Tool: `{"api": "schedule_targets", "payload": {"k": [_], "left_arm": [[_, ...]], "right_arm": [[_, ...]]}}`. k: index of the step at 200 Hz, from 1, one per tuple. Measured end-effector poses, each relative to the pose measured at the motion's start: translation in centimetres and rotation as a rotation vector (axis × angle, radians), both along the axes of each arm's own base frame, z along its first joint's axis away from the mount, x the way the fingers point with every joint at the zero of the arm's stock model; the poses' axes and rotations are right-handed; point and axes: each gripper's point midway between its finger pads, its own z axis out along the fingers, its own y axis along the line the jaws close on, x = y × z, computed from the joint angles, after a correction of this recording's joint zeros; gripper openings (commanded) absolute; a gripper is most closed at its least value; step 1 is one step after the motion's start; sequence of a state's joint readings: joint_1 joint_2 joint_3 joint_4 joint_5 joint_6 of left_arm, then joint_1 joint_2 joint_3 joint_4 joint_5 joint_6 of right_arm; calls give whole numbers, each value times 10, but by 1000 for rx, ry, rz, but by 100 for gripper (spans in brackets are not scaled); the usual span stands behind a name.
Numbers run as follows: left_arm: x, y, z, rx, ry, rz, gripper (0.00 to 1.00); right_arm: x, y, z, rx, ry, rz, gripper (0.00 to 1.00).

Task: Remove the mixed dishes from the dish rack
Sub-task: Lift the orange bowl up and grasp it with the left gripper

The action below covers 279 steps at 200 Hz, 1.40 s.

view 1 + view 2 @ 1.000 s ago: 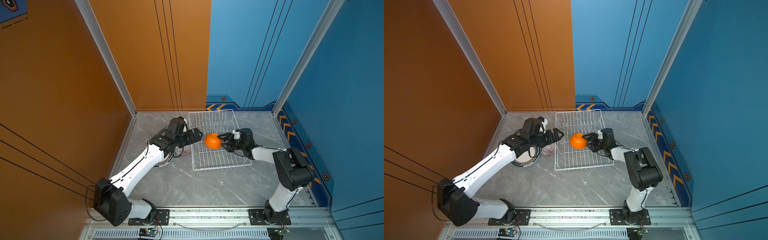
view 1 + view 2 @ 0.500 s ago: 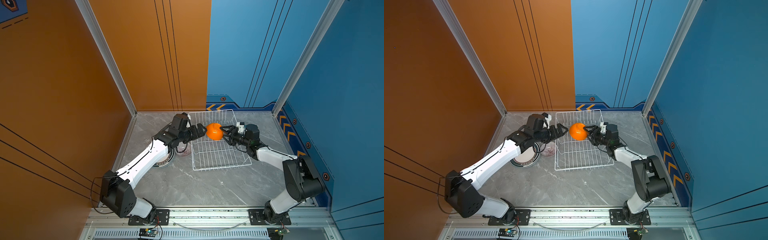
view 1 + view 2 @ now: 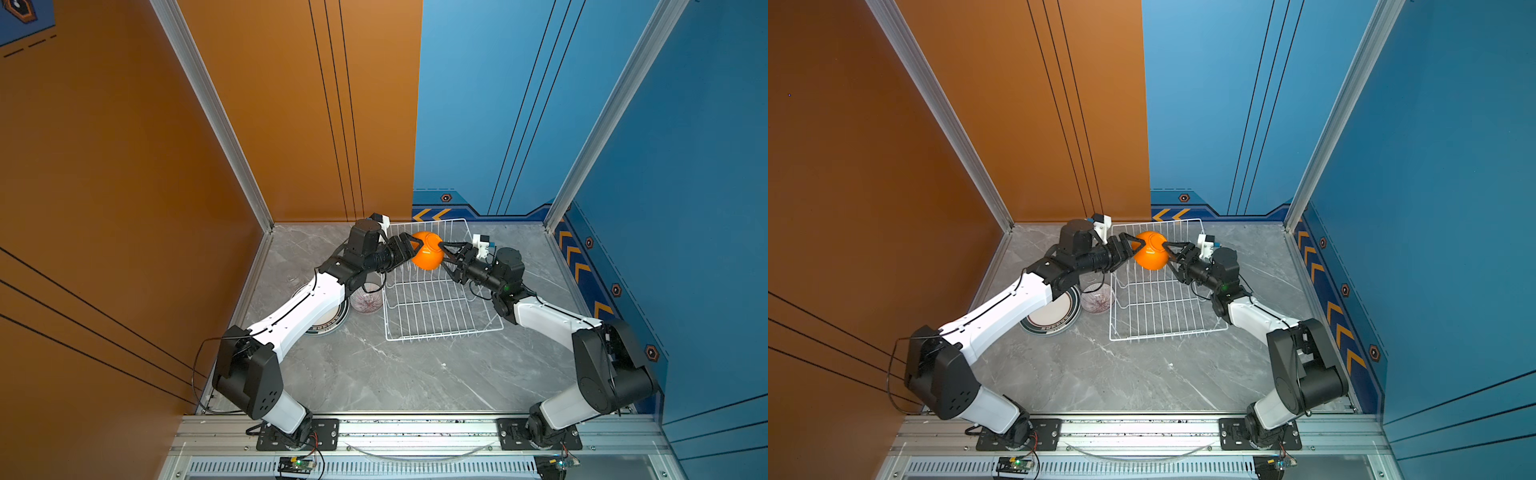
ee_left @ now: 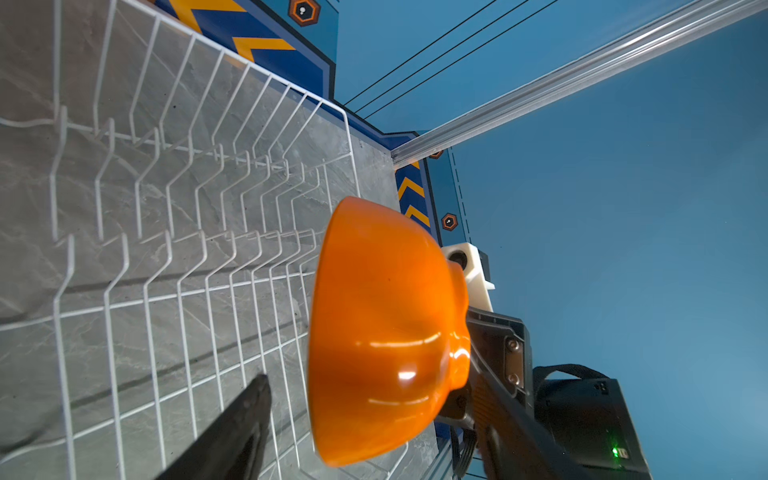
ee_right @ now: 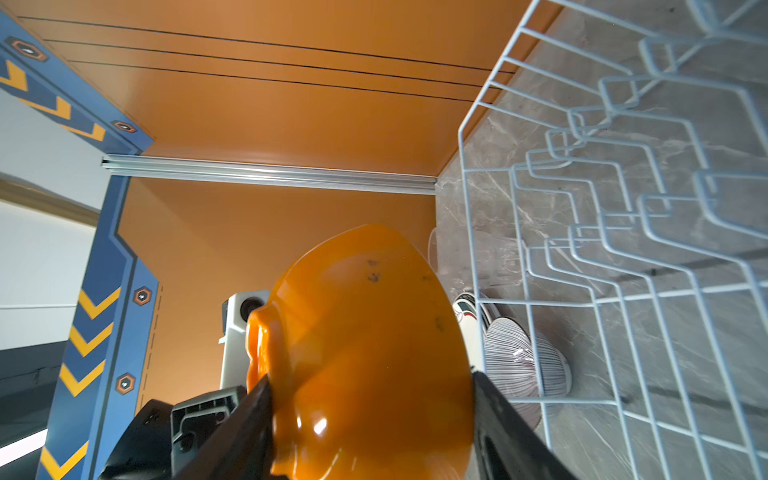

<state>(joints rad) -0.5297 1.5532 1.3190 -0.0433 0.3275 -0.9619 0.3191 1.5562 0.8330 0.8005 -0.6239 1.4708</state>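
Left arm (image 3: 1009, 307) covering 10 o'clock part of dark-ringed plate (image 3: 1059, 318). Right wrist view: orange bowl (image 5: 365, 353) hiding most of plates (image 5: 465, 309) beyond; frame edge cutting bowl off.

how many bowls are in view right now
2. The orange bowl is held by the right gripper above the far end of the dish rack; the grey-striped bowl sits on the table just outside the rack's left side. Another could be hidden.
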Motion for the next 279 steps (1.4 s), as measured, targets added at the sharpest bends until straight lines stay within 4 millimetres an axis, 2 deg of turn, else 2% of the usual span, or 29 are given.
{"api": "schedule_targets", "payload": {"k": [25, 48, 105, 113, 118, 148, 152, 157, 242, 279], "left_arm": [[3, -7, 16, -67, -37, -13, 60], [8, -9, 20, -102, -58, -10, 49], [10, -14, 41, -184, -116, -36, 34], [11, -14, 41, -192, -121, -37, 19], [11, -15, 42, -197, -123, -39, 14], [13, -17, 44, -217, -133, -50, 10], [13, -17, 45, -219, -133, -50, 8], [13, -17, 45, -220, -134, -51, 0], [12, -18, 53, -242, -156, -62, 0], [10, -20, 53, -246, -156, -66, 0]], "right_arm": [[0, 7, 5, 42, -14, 13, 55], [3, 7, 9, 71, -16, -1, 55], [7, 1, 23, 140, -18, -36, 55], [8, 0, 24, 145, -17, -40, 55], [8, 0, 24, 148, -16, -44, 55], [10, -2, 25, 163, -3, -53, 55], [10, -2, 25, 166, -2, -53, 55], [10, -2, 25, 168, -1, -54, 56], [12, -3, 29, 209, 3, -55, 71], [11, 6, 18, 180, -6, -26, 80]]}}
